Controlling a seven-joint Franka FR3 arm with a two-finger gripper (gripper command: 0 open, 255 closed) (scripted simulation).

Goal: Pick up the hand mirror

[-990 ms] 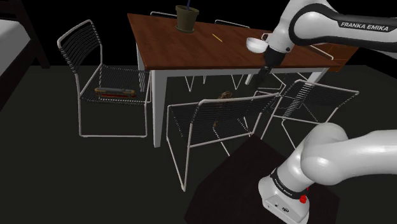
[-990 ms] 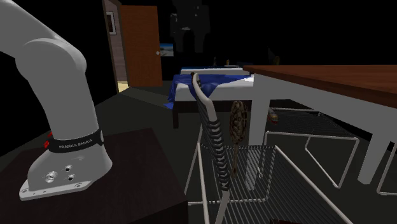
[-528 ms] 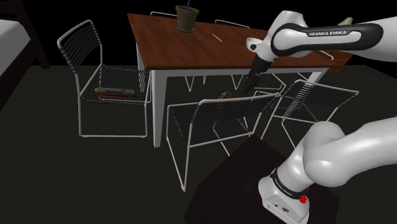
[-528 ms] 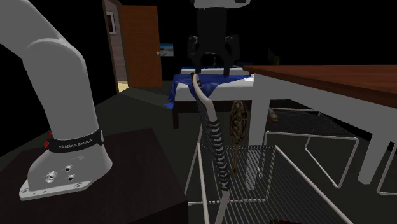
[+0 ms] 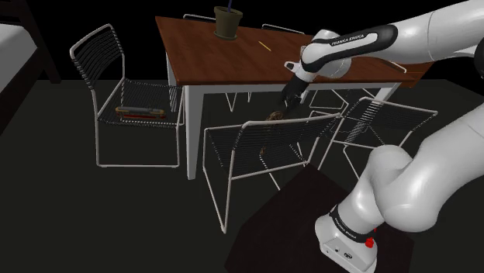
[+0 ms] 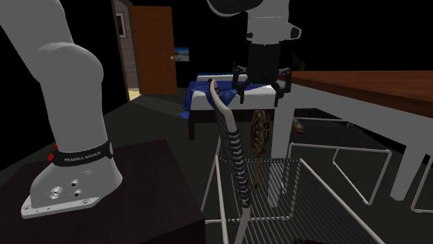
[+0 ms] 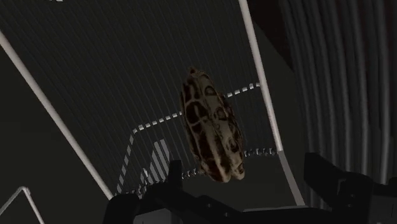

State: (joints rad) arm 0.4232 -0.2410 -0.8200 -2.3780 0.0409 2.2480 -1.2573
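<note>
Down from the worktop's edge now, the black hand (image 6: 261,96) hangs open, fingers apart, just above the hand mirror (image 6: 260,130). The mirror is a mottled brown oval, standing on end on the white wire chair (image 6: 232,149) beside the brown wooden worktop (image 6: 361,83).

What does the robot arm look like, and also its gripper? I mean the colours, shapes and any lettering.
The arm is glossy white, with thick rounded segments and dark joints. Black bands carry white FRANKA EMIKA lettering, and a small red mark sits near the base. The gripper is all black, with two blocky fingers.
</note>
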